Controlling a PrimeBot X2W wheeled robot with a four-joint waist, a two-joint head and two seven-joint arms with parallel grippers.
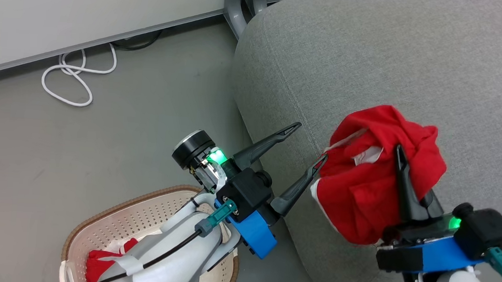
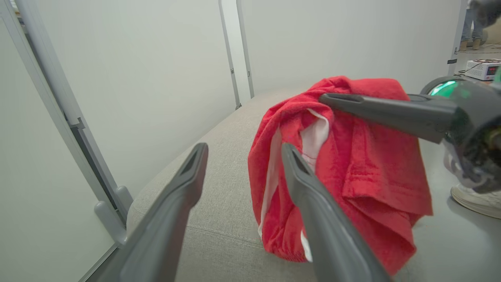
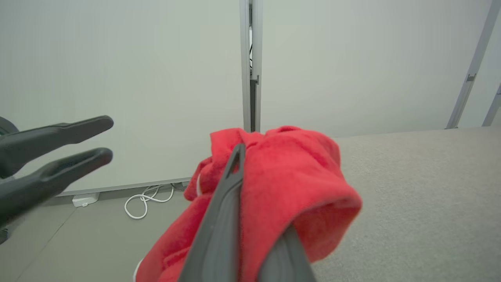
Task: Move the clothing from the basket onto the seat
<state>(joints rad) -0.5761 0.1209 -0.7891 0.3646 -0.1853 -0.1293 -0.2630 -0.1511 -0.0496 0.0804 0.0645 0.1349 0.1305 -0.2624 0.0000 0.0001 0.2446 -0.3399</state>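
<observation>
We count two grippers. The right gripper (image 1: pixel 400 153) is clamped on one bright red garment (image 1: pixel 377 187) with white trim. It holds the garment in a bunch above the near left corner of the seat (image 1: pixel 418 60). We cannot tell whether the cloth touches the upholstery. The left gripper (image 1: pixel 310 142) has its two fingers spread wide apart and holds nothing. It sits just left of the held garment, with one fingertip right beside the garment's edge.

There is one basket (image 1: pixel 137 219), on the floor at the near left, partly covered by the left forearm. Inside it we can make out one more piece of red clothing (image 1: pixel 97 264) with some white on it. More may lie hidden under the arm. One white cable (image 1: pixel 73 77) lies looped on the floor by the far wall.
</observation>
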